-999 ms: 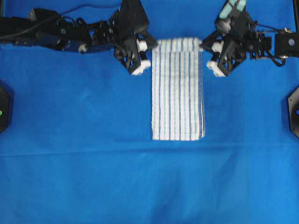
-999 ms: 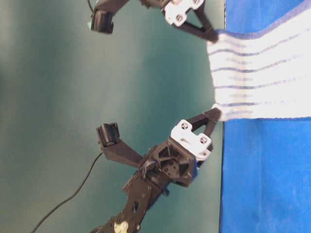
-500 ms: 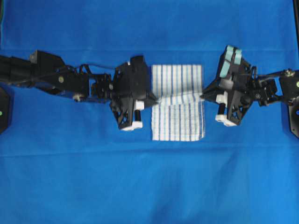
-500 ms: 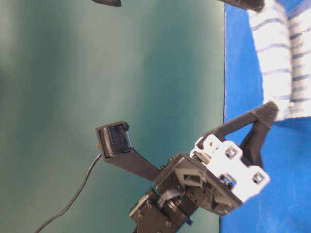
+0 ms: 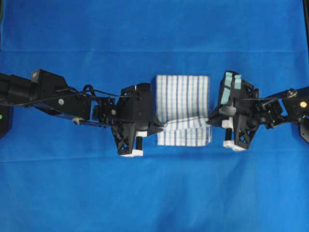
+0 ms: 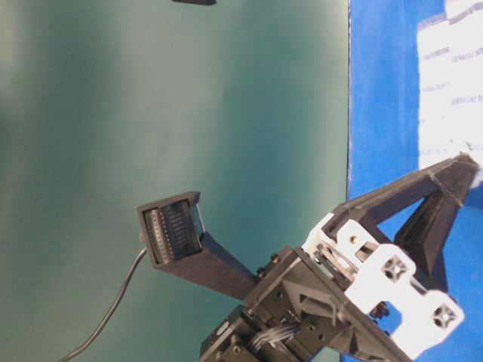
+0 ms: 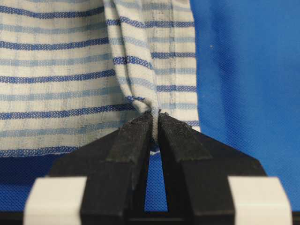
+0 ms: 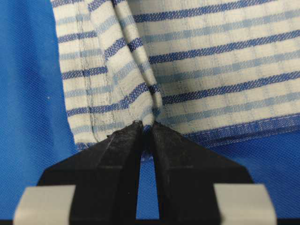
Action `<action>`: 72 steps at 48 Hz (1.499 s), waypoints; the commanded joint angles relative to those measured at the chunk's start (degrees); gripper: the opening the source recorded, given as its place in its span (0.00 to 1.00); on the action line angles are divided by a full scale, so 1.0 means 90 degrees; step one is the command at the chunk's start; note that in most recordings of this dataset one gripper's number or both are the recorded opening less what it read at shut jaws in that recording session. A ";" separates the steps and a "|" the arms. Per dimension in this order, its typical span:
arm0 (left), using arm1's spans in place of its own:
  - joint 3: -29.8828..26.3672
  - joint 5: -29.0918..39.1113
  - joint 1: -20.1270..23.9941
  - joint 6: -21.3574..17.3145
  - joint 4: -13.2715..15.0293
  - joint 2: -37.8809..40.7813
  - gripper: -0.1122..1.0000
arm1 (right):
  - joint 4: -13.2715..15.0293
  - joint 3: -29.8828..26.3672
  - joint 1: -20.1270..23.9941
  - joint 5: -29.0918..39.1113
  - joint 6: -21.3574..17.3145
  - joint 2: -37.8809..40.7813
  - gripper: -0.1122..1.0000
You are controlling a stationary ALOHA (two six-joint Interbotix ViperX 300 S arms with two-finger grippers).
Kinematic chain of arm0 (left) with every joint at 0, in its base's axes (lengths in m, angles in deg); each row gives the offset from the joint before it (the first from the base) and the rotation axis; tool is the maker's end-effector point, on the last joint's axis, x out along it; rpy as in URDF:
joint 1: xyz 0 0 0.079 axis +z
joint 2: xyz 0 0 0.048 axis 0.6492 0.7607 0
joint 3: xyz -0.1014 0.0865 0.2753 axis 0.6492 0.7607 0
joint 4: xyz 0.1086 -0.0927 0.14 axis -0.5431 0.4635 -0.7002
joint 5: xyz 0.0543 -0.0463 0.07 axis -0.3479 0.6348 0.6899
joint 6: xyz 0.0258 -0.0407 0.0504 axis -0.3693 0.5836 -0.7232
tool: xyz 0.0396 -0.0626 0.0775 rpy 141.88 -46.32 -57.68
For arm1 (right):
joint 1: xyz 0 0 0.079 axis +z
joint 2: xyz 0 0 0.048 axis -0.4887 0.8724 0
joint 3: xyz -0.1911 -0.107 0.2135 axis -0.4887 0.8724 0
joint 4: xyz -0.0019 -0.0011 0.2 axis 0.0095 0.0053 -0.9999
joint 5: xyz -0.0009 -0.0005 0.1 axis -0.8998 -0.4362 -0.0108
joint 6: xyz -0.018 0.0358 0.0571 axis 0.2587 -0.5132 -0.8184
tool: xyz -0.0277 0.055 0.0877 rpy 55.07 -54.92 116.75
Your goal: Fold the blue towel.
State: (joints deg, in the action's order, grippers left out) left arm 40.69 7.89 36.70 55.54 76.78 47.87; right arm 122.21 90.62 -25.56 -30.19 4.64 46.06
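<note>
Two grippers carry the towel [image 5: 182,96] edge over its near half.
We see the left gripper [image 7: 155,123] and right gripper [image 8: 146,127] jaws each pinching a corner; laying down and release remain.

Desk [image 5: 154,193] draped in plain solid-blue cover cloth [image 5: 145,29], faint horizontal creases across it, fine woven texture in the wrist views, flat teal-green wall [image 6: 151,113] behind in the table-level view, even diffuse light, soft shadows
</note>
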 commanded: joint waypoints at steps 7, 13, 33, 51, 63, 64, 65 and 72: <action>-0.0107 -0.0049 -0.0088 0.0117 0.0010 0.0020 0.13 | -0.0020 -0.0107 0.0146 -0.0020 0.0000 -0.0039 0.19; -0.0098 -0.0059 -0.0098 0.0244 0.0010 0.0059 0.13 | -0.0020 -0.0117 0.0186 -0.0020 0.0000 -0.0029 0.19; -0.0098 -0.0117 -0.0098 0.0264 0.0010 0.0088 0.48 | -0.0029 -0.0400 0.0215 0.0039 0.0000 0.0264 0.50; 0.0215 0.0586 -0.0088 0.0117 0.0000 -0.1133 0.73 | -0.0020 -0.0352 0.0439 0.1260 0.0020 -0.1016 0.61; 0.0889 0.0693 0.0039 0.0107 0.0000 -0.2461 0.73 | 0.0166 -0.0176 0.0439 0.2197 0.0107 -0.2637 0.61; 0.0957 0.0684 0.0059 0.0107 -0.0010 -0.2559 0.73 | 0.0195 -0.0166 0.0449 0.2275 0.0117 -0.2783 0.61; 0.1025 0.0684 0.0078 0.0107 -0.0010 -0.2656 0.73 | 0.0225 -0.0137 0.0439 0.2334 0.0117 -0.2930 0.61; 0.1455 0.0625 0.0225 0.0117 -0.0010 -0.3398 0.73 | 0.0293 -0.0029 0.0439 0.2725 0.0166 -0.3936 0.61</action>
State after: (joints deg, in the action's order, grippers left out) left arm 52.82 14.31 38.11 56.60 76.78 21.24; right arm 124.40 90.71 -21.70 -7.07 5.96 14.85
